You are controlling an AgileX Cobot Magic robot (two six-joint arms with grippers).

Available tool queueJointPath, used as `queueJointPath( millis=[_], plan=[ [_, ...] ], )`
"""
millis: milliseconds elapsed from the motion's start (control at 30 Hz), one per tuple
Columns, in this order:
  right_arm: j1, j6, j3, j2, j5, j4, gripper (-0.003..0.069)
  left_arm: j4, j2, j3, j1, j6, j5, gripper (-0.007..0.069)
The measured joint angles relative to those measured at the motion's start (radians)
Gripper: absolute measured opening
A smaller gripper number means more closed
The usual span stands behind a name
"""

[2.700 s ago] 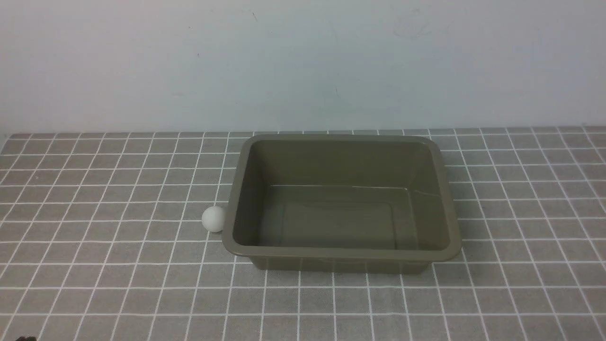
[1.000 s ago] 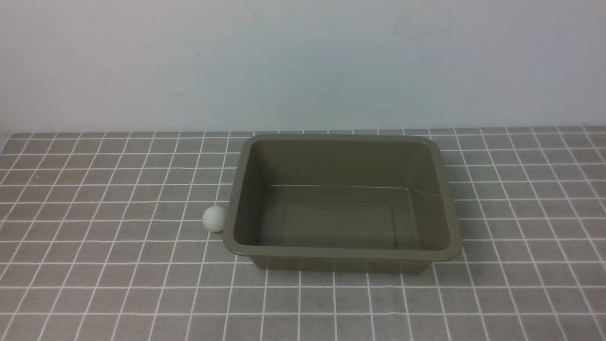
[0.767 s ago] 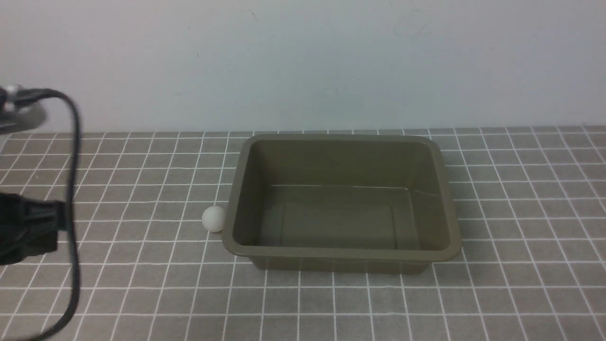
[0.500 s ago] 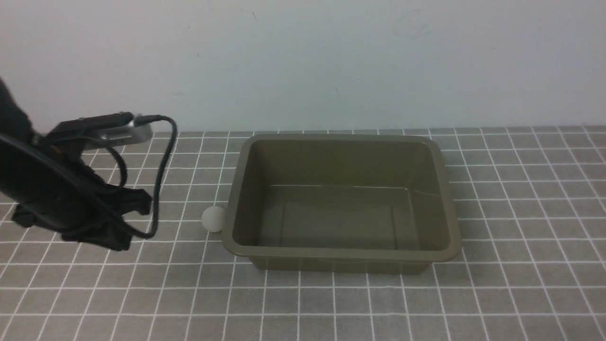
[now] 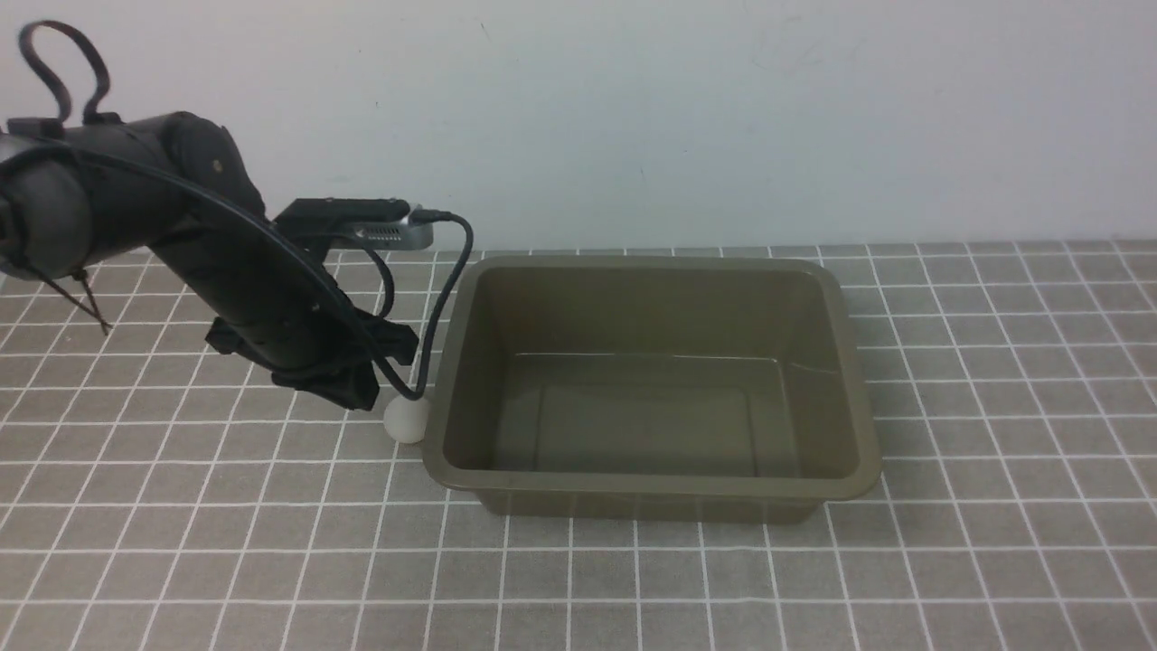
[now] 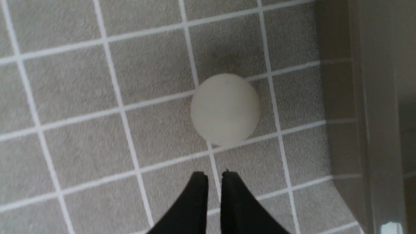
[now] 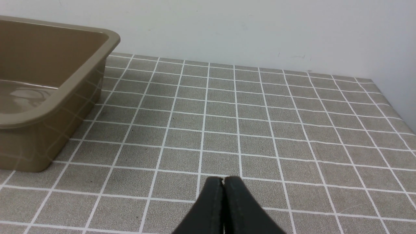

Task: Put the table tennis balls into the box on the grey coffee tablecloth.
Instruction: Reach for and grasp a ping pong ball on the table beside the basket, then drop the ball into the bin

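One table tennis ball lies on the grey coffee tablecloth covering the desk, outside the box and just beside its left wall. The left tool hovers over the cloth just short of the ball, narrow, only a slit between its tips, holding nothing. The right tool is pinched together, empty, off to the box's right. Step judged: approach for the grasp. Next move calls for widening the left tool, centring over the ball, descending; the box wall crowds one finger.
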Motion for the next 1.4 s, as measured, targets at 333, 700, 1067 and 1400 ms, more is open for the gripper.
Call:
queueJointPath(
  millis=[333, 700, 1067, 1400],
  plan=[
    [0.000, 0.000, 0.000, 0.000, 0.000, 0.000, -0.0013, -0.017, 0.074, -0.014, -0.022, 0.042, -0.116, 0.0500],
    [0.000, 0.000, 0.000, 0.000, 0.000, 0.000, -0.0013, -0.035, 0.156, -0.018, -0.022, 0.042, -0.146, 0.0540],
    [0.000, 0.000, 0.000, 0.000, 0.000, 0.000, -0.0013, 0.046, 0.141, -0.068, -0.017, 0.008, 0.009, 0.0352],
    [0.000, 0.000, 0.000, 0.000, 0.000, 0.000, -0.0013, -0.052, -0.036, -0.198, -0.141, 0.091, 0.099, 0.0352]
  ],
)
